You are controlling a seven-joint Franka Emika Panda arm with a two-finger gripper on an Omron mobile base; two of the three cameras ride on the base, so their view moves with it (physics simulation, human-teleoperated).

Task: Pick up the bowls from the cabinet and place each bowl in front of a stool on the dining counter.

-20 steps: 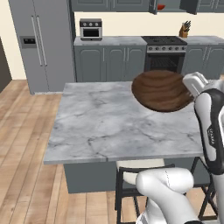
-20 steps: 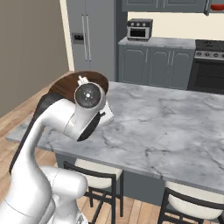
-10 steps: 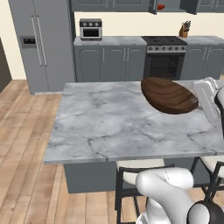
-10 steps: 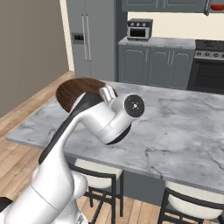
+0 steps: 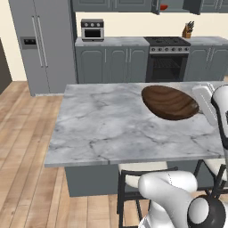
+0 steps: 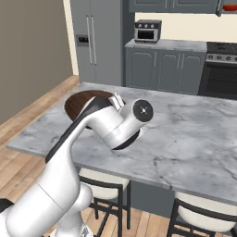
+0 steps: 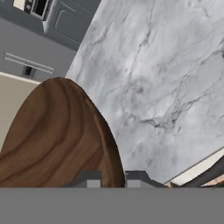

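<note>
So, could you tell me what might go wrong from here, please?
1. The gripper pinches only the rim of the brown bowl, which hangs tilted above the counter; it could slip or land on its edge.
2. The arm hides part of the bowl's near side, so where it lands relative to the stool is hard to judge.
3. The red bowl is still in the cabinet.

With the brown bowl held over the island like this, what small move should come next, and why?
Probably lower it. The gripper pinches the rim of the brown bowl, which looks tilted just above the island top, with a stool below the near edge.
</note>
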